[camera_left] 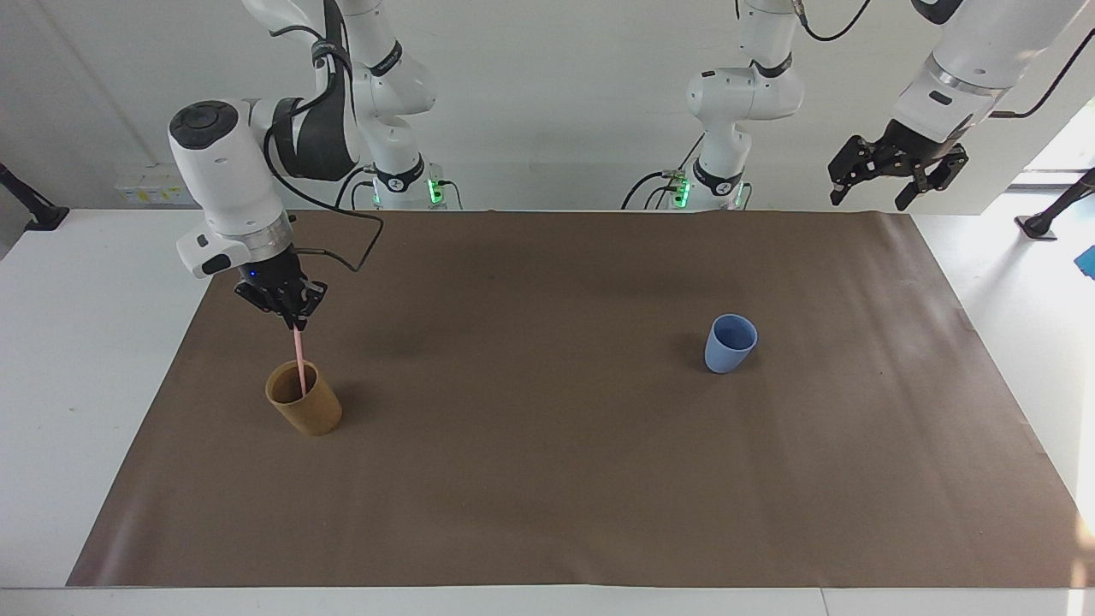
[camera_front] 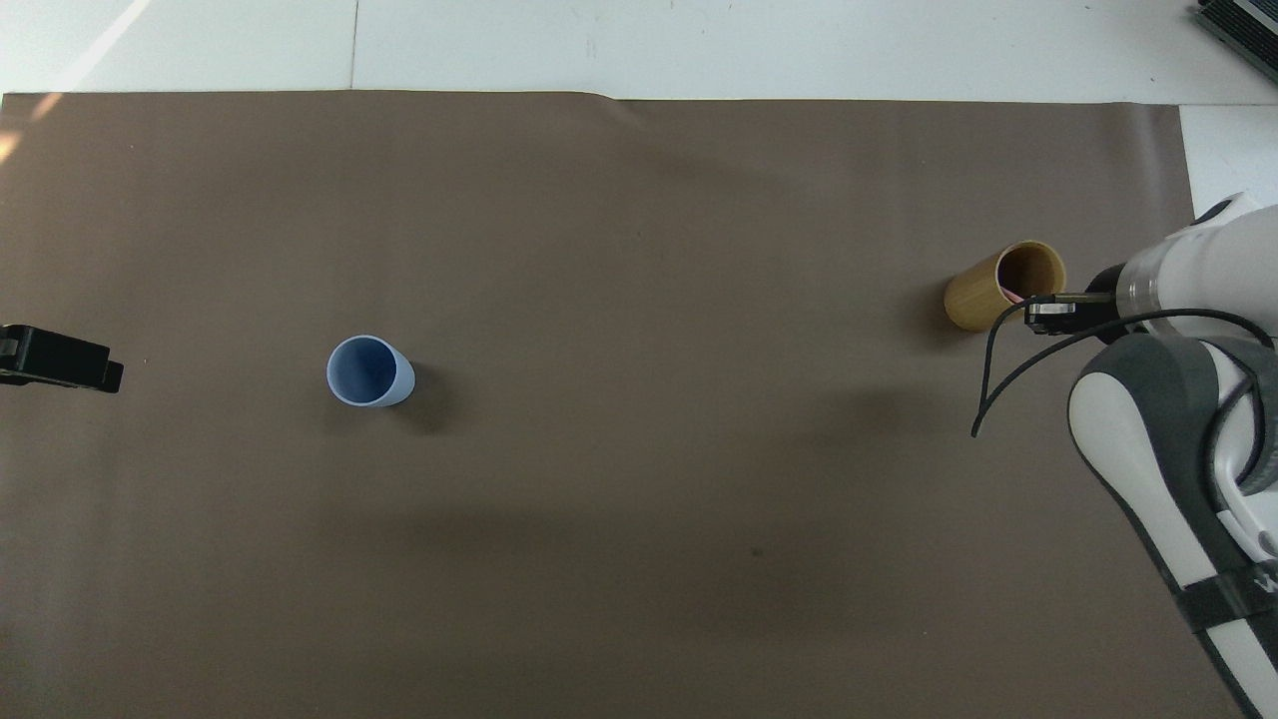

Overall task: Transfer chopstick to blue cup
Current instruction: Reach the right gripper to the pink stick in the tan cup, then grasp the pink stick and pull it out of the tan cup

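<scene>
A thin pale-pink chopstick (camera_left: 299,359) stands tilted in a tan-brown cup (camera_left: 303,398) (camera_front: 1000,285) at the right arm's end of the brown mat. My right gripper (camera_left: 295,322) (camera_front: 1038,312) hangs just above that cup, shut on the chopstick's top end. In the overhead view only a sliver of the chopstick (camera_front: 1009,294) shows inside the cup's rim. The light-blue cup (camera_left: 730,343) (camera_front: 368,370) stands upright and holds nothing, toward the left arm's end. My left gripper (camera_left: 896,169) (camera_front: 60,359) waits open, raised over the middle of the mat's edge at its own end.
A brown mat (camera_left: 547,479) covers most of the white table (camera_left: 94,342). The two cups stand far apart on it, with bare mat between them. The right arm's black cable (camera_front: 993,379) loops down beside its wrist.
</scene>
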{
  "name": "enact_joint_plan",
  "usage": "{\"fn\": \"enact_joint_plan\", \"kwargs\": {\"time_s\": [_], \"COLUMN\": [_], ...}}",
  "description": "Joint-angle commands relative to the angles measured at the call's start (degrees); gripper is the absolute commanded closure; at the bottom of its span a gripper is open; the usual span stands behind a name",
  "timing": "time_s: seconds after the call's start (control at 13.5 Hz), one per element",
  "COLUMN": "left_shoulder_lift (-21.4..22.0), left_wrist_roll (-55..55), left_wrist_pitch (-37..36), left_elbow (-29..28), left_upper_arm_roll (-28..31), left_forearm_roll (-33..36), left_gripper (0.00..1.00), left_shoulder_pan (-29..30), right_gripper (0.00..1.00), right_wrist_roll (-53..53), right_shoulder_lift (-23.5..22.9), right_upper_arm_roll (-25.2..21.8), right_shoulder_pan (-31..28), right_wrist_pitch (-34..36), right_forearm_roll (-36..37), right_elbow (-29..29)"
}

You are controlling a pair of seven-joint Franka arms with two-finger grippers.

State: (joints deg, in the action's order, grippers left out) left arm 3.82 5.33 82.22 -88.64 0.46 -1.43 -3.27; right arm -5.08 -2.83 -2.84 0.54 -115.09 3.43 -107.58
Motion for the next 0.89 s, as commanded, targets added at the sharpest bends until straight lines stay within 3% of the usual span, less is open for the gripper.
{"fn": "enact_joint_plan", "kwargs": {"time_s": [0.0, 0.37, 0.82], "left_shoulder_lift": [0.8, 0.8, 0.8], "left_wrist_roll": [0.2, 0.2, 0.2], "left_wrist_pitch": [-0.9, -0.9, -0.9], "left_elbow": [-0.3, -0.3, -0.3], "left_upper_arm_roll": [-0.4, -0.4, -0.4], "left_forearm_roll": [-0.5, -0.5, -0.5], "left_gripper": [0.0, 0.0, 0.0], "left_shoulder_pan": [0.8, 0.8, 0.8], "right_gripper": [1.0, 1.0, 1.0], "right_wrist_roll": [1.2, 0.8, -11.7], "right_shoulder_lift": [0.6, 2.4, 2.6], "right_upper_arm_roll": [-0.1, 0.1, 0.6], "right_shoulder_pan": [-0.7, -0.6, -0.2], "right_wrist_pitch": [8.3, 21.0, 23.1], "right_forearm_roll": [0.2, -1.4, -9.9], "right_elbow": [7.0, 15.7, 16.4]}}
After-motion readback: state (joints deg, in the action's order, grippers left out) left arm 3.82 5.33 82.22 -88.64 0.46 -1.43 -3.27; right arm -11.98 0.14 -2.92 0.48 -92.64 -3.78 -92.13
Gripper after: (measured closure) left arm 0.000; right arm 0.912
